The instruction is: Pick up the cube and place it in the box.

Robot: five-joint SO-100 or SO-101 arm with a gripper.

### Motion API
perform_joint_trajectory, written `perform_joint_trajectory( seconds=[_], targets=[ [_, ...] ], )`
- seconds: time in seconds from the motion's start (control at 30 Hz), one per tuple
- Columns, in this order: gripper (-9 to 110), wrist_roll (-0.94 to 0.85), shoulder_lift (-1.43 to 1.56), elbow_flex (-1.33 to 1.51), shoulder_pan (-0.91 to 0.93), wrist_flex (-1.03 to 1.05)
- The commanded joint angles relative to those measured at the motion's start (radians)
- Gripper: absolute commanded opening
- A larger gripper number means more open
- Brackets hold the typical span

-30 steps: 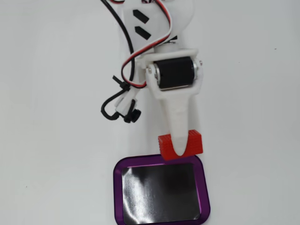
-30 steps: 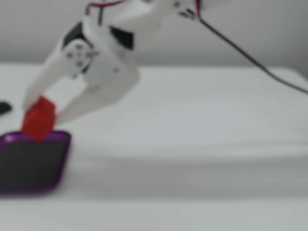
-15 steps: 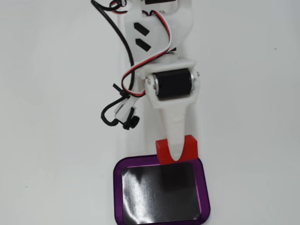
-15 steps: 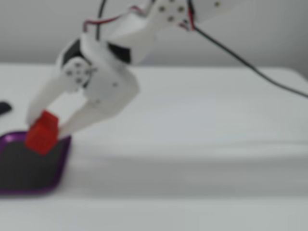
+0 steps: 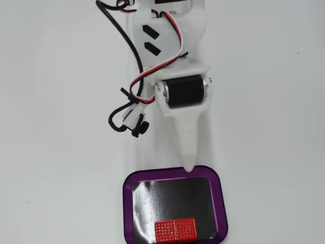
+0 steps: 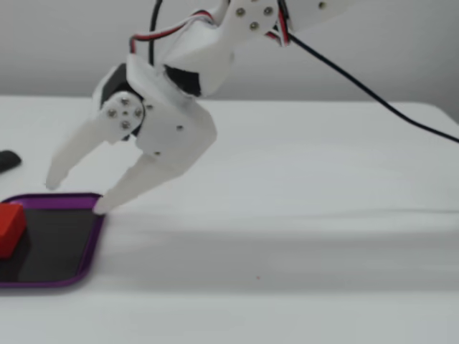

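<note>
The red cube (image 5: 175, 229) lies flat on the black floor of the purple-rimmed box (image 5: 219, 201), near the box's lower edge in a fixed view. In the other fixed view the cube (image 6: 10, 226) shows at the far left inside the box (image 6: 92, 240). My white gripper (image 6: 75, 193) is open and empty, its jaws spread wide. It hovers over the box's near rim, apart from the cube. From above, the gripper (image 5: 189, 168) points down at the box's top edge.
The table is plain white. Black and red cables (image 5: 129, 96) hang beside the arm on the left in a fixed view. A small dark object (image 6: 8, 160) lies at the far left edge of the other fixed view.
</note>
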Motion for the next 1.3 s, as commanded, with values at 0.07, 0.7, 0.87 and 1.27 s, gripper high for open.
perform_joint_trajectory(
  seconds=[0.07,0.7,0.87,1.27],
  targets=[
    [20,0.009,0.107,-0.124,-0.009,0.247],
    [22,0.135,1.161,0.48,0.012,0.566],
    [22,0.147,1.56,0.884,0.078,0.479],
    [22,0.192,2.129,1.557,0.152,0.411]
  ],
)
